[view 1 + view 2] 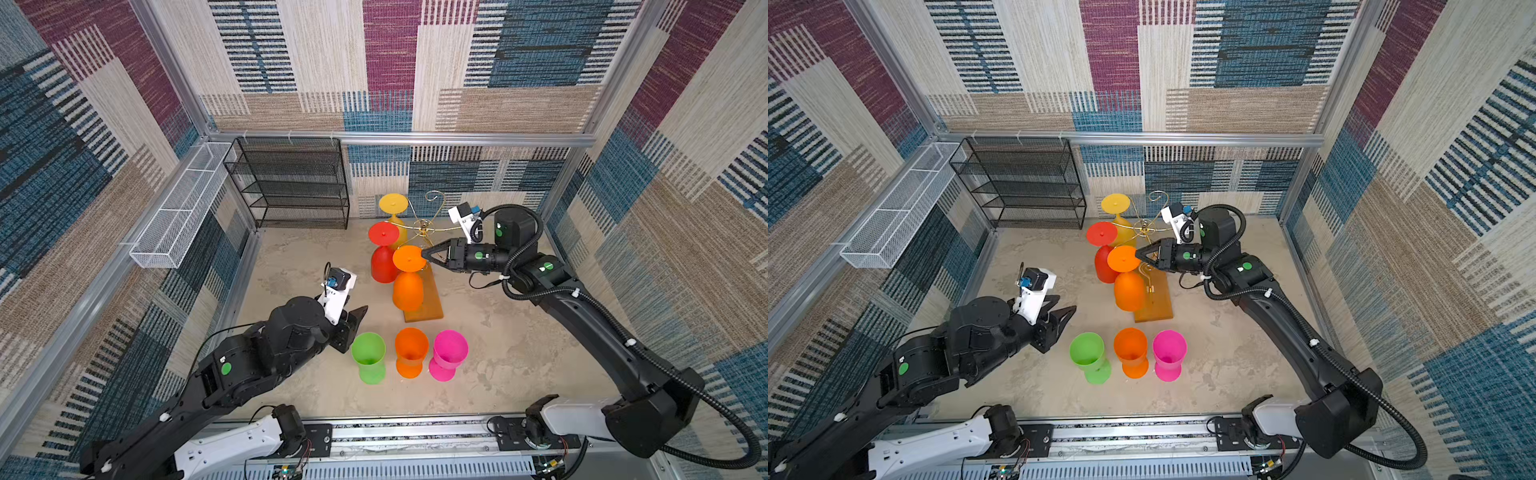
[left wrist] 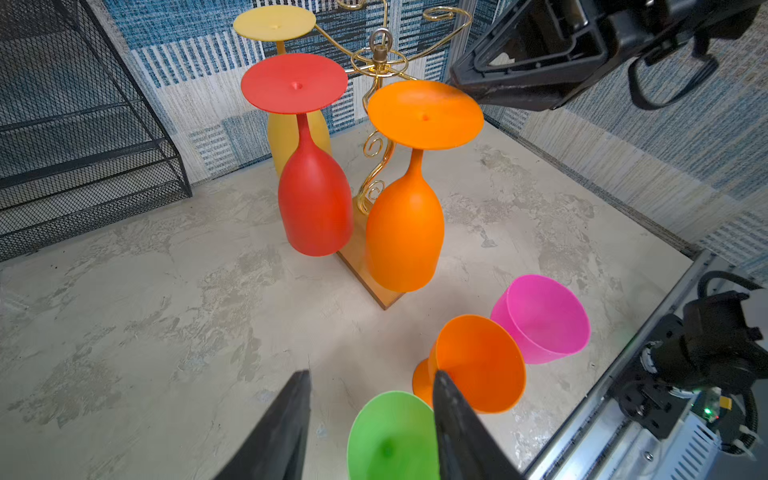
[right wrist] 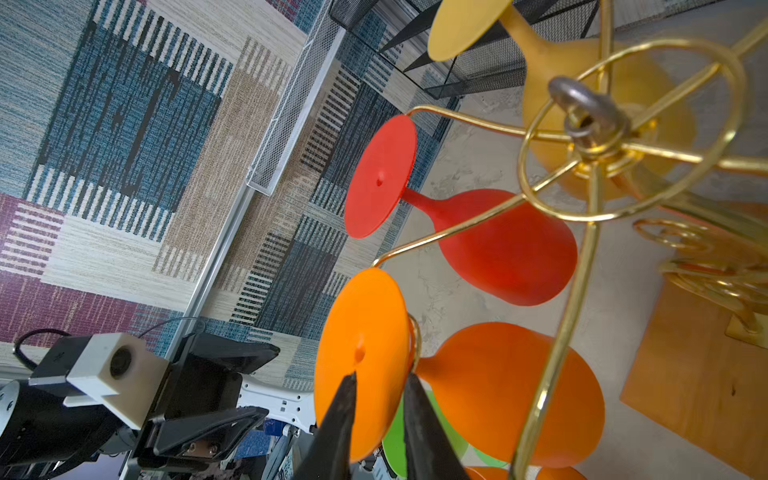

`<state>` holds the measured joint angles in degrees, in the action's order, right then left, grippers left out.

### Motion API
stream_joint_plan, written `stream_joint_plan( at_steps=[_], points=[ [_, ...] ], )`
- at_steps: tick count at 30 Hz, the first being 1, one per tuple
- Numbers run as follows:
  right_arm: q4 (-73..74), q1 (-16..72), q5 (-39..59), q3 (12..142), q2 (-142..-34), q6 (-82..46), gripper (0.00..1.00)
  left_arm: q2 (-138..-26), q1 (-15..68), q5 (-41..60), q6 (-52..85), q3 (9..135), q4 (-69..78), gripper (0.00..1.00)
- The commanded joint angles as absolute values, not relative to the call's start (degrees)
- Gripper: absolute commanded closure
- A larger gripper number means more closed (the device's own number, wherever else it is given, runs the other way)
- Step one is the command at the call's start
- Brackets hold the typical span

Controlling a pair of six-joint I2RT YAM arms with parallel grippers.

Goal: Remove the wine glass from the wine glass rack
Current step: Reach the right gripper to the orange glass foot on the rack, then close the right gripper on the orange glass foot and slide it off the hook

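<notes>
The wine glass rack (image 1: pixel 424 226), thin gold wire on a brown wooden base (image 1: pixel 433 309), stands at the back middle in both top views. Three wine glasses hang on it bowl down: yellow (image 1: pixel 394 205), red (image 1: pixel 383 259) and orange (image 1: pixel 408 291). My right gripper (image 1: pixel 424 252) reaches in from the right. In the right wrist view it (image 3: pixel 380 376) is closing on the rim of the orange glass's foot disc (image 3: pixel 365 353), one finger to each face. My left gripper (image 2: pixel 372 374) hovers open and empty beside a green glass (image 2: pixel 390 440).
Three glasses stand upright on the table in front of the rack: green (image 1: pixel 368 357), orange (image 1: pixel 411 351) and pink (image 1: pixel 449 353). A black mesh shelf (image 1: pixel 291 183) stands at the back left. A long white mesh basket (image 1: pixel 183 208) hangs on the left wall.
</notes>
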<state>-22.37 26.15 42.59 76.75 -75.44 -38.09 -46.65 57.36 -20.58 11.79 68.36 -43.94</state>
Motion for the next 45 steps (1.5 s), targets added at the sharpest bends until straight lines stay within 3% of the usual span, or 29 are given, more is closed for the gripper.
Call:
stream_joint_plan(
  at_steps=[1,33,45],
  points=[
    [-20.2,26.2,44.2,76.5,-75.5,-38.4,0.77,-46.7,57.2,-20.2,10.5,68.2,-42.4,0.49],
    [-16.3,27.0,47.0,75.0,-76.9,-41.6,0.81,-46.4,56.5,-19.4,11.2,67.0,-41.9,0.5],
    [-17.4,27.0,46.1,75.2,-77.1,-41.7,0.91,-46.2,56.2,-19.4,11.2,66.8,-42.2,0.5]
  ],
)
